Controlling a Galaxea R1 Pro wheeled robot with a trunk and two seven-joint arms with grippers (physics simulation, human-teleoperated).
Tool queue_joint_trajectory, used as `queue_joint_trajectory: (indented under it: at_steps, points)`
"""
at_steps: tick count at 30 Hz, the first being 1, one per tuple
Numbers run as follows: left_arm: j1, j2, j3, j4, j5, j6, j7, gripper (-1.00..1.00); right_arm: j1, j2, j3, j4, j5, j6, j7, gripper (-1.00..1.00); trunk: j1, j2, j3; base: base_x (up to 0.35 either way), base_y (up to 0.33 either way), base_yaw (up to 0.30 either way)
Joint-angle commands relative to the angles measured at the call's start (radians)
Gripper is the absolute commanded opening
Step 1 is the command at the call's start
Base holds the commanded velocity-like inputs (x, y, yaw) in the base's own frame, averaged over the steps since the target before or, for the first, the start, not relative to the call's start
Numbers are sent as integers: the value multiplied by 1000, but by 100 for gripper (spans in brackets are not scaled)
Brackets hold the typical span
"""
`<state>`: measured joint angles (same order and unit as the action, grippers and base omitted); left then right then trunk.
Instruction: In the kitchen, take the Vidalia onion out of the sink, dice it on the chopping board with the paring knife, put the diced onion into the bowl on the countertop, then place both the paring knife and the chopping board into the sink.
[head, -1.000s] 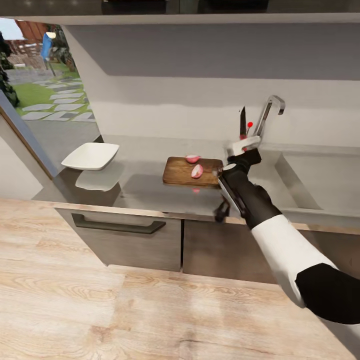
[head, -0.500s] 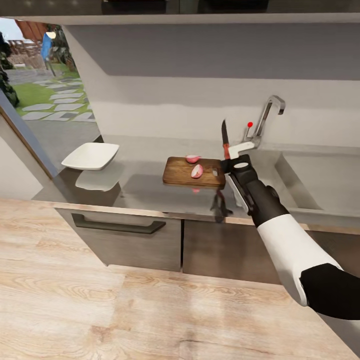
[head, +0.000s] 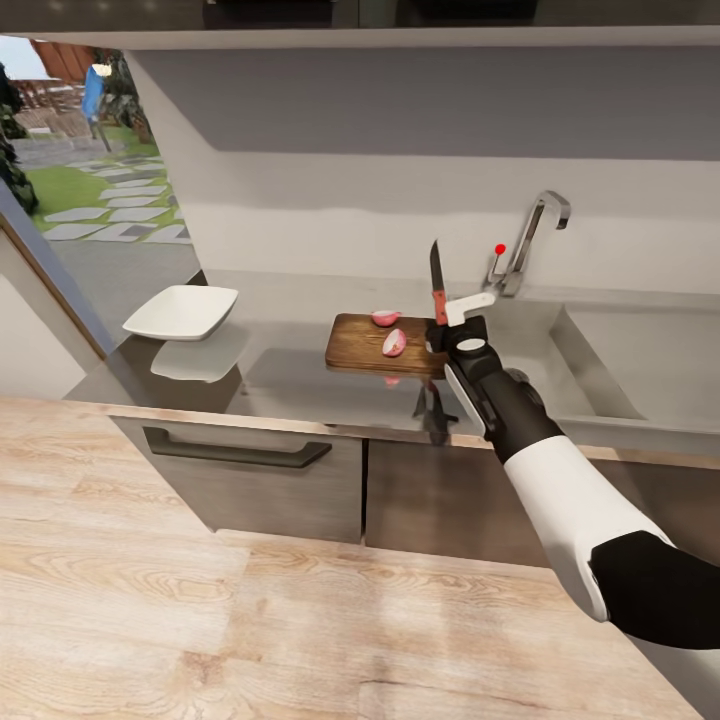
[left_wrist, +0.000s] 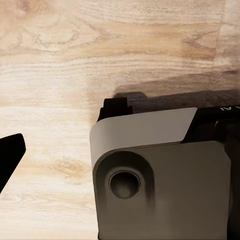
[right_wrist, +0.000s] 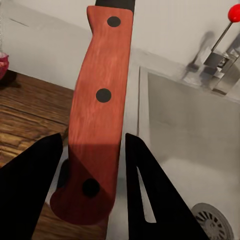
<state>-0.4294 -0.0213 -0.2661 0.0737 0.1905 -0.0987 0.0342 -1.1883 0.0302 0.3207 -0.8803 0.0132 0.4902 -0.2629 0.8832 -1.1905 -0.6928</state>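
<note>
The right gripper (head: 447, 318) is clamping the paring knife (head: 437, 283) upright over the chopping board's (head: 360, 350) right edge, beside two onion pieces (head: 394, 343); a misaligned downstroke could be knocking them onto the countertop (head: 290, 385).

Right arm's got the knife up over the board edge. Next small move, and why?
Probably tip the paring knife down onto the nearer onion piece: the right gripper holds it blade-up beside the chopping board, where only two large pieces lie, hardly diced.
</note>
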Motion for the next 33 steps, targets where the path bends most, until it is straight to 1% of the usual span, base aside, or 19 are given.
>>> queue_joint_trajectory:
  at_steps: [1,11,14,17,18,20,21,22,23,24,26,27,28,29,31,33]
  points:
    - [-2,-1,-9,5,9,-8,1,100,-1,0,3,1,2,5,-5,-100,0,-1,-1,0,0,0]
    - [-2,-5,-9,5,9,-10,1,100,-1,-2,3,1,5,2,-3,-100,0,-1,-1,0,0,0]
    - [-2,-9,-9,5,9,-10,1,100,-1,4,11,-5,11,4,-6,-100,0,-1,-1,0,0,0]
    - [-2,-13,-9,5,9,-9,1,100,-1,14,72,-8,47,6,-10,-100,0,-1,-1,0,0,0]
    - [-1,-12,-9,5,9,-9,1,100,-1,16,112,-8,74,7,-12,-100,0,-1,-1,0,0,0]
    - [-2,-12,-9,5,9,-9,1,100,-1,20,192,-7,150,9,-21,-100,0,-1,-1,0,0,0]
    - [-2,-11,-9,5,9,-9,1,100,-1,21,220,-7,193,13,-28,-100,0,-1,-1,0,0,0]
    - [-2,-12,-9,5,9,-8,1,100,-1,24,245,-7,262,38,-40,-100,0,-1,-1,0,0,0]
    - [-2,-12,-9,5,9,-8,1,100,-1,28,254,-6,310,69,-46,-100,0,-1,-1,0,0,0]
    - [-2,-13,-9,5,9,-8,1,100,-1,31,257,-6,333,86,-49,-100,0,-1,-1,0,0,0]
    - [-2,-14,-9,5,9,-9,1,100,-1,44,265,-5,421,142,-55,-100,0,-1,-1,0,0,0]
    - [-2,-15,-9,5,9,-9,1,100,-1,49,267,-4,460,158,-57,-100,0,-1,-1,0,0,0]
    - [-1,-15,-9,5,9,-9,1,100,-1,51,267,-3,478,164,-58,-100,0,-1,-1,0,0,0]
    - [-1,-15,-9,5,9,-8,1,100,-1,55,269,0,508,173,-59,-100,0,-1,-1,0,0,0]
    - [-2,-14,-9,5,10,-8,1,100,-1,67,271,19,556,186,-60,-100,0,-1,-1,0,0,0]
    - [-2,-13,-9,5,10,-7,1,100,-1,76,271,57,584,190,-61,-100,0,-1,-1,0,0,0]
